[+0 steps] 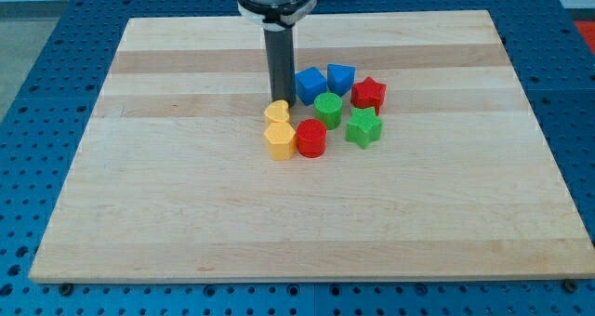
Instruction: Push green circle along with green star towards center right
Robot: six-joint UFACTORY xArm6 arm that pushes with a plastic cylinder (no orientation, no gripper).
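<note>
The green circle [327, 108] sits near the board's middle, with the green star [363, 127] just to its lower right. My tip [280, 102] is left of the green circle, just above the yellow heart [277, 111] and beside the blue cube [310, 84]. A small gap lies between my tip and the green circle.
A blue triangular block [340, 77] and a red star [369, 94] lie above the green blocks. A yellow hexagon [279, 139] and a red cylinder [311, 138] lie below left. All rest on the wooden board [186, 195], ringed by blue perforated table.
</note>
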